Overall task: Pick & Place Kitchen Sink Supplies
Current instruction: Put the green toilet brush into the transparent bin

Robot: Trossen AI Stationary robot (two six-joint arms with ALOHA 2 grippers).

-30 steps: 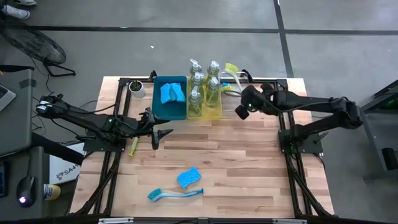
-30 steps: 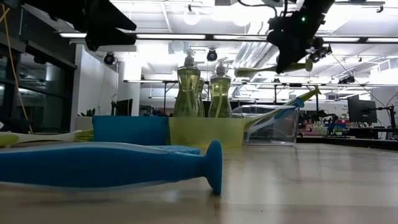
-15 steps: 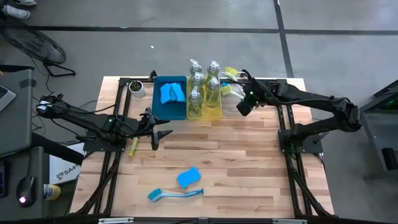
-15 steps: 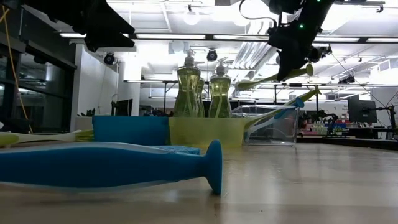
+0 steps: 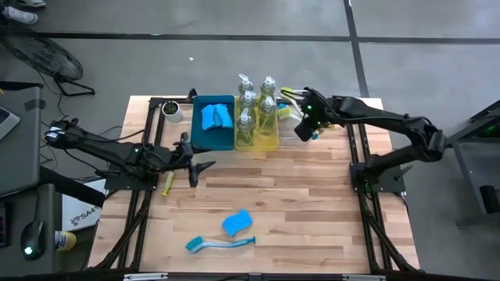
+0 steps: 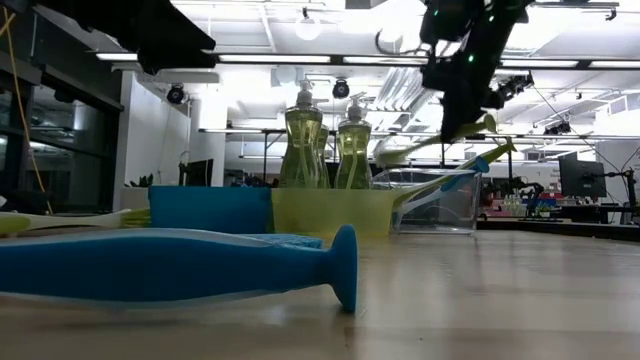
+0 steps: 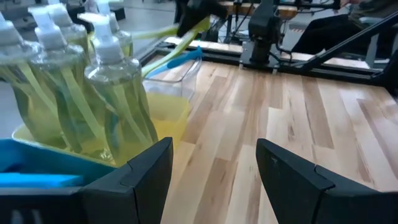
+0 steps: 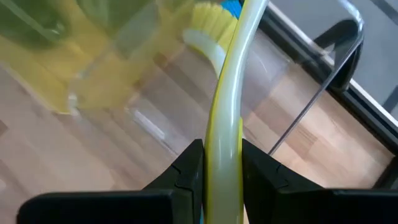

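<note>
Between right gripper [image 8: 217, 171] fingers: yellow-green brush [image 8: 227, 124] handle, clamped tight. Bristle end now pointing into clear bin [image 5: 291, 125] at table's [image 5: 312, 203] back edge, just beside yellow bin w/ soap bottles [image 5: 256, 115]. Arm has lowered and turned over last sec; brush ready to drop, I judge. Left gripper [image 7: 211, 168] fingers apart, empty, waiting left-centre. Blue brush [image 5: 220, 243], blue sponge [image 5: 237, 222] not yet picked, near front.

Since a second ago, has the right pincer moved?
Yes. Right pincer, shut on the yellow-green brush, has moved down a little and turned, staying over the clear bin.
</note>
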